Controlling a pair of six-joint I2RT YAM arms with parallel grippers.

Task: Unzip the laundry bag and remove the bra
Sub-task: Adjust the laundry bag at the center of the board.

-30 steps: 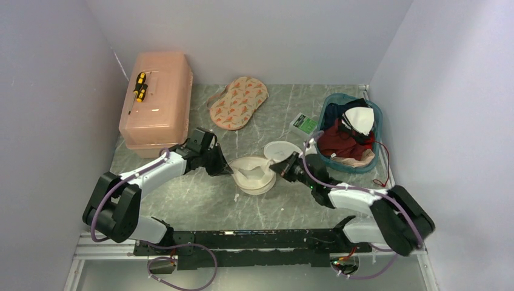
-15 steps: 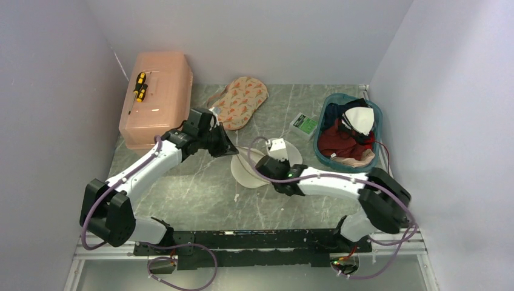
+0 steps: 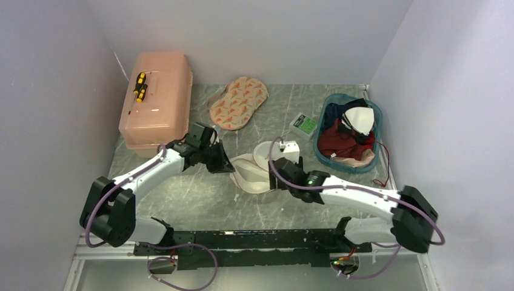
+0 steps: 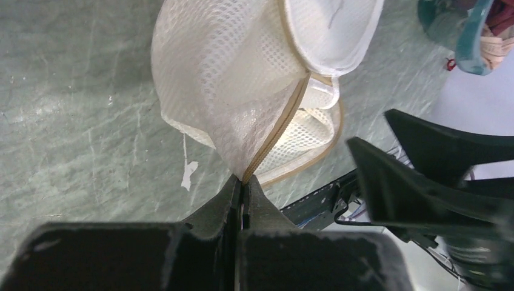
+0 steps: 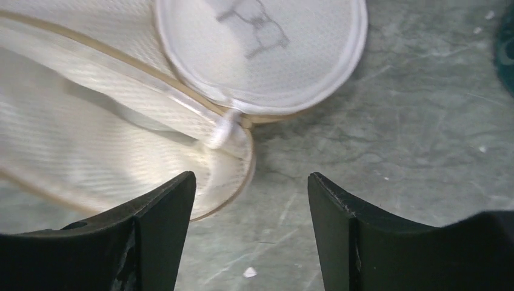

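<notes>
The white mesh laundry bag (image 3: 251, 174) lies slumped on the table, its cream zip rim (image 4: 285, 124) parted. Its round lid (image 5: 260, 60), with a bra icon (image 5: 251, 27), is folded out to the far side. My left gripper (image 4: 245, 180) is shut on the bag's cream rim at its left edge, seen from above at the left gripper (image 3: 226, 165). My right gripper (image 5: 251, 185) stands open just right of the bag, with bare table between its fingers. A white loop (image 5: 221, 130) sits at the zip seam. The bra is not in view.
A teal basket (image 3: 374, 118) full of clothes stands at the right. At the back left, a pink box (image 3: 156, 103) carries a yellow-black screwdriver (image 3: 140, 86). A beige patterned piece (image 3: 238, 102) lies at the back, and a small green-white packet (image 3: 305, 125) beside the basket.
My right gripper has opened and drawn back to the right of the bag. The left gripper moved toward the back, then came back to about where it was, still holding the rim. The bag now lies flatter.
</notes>
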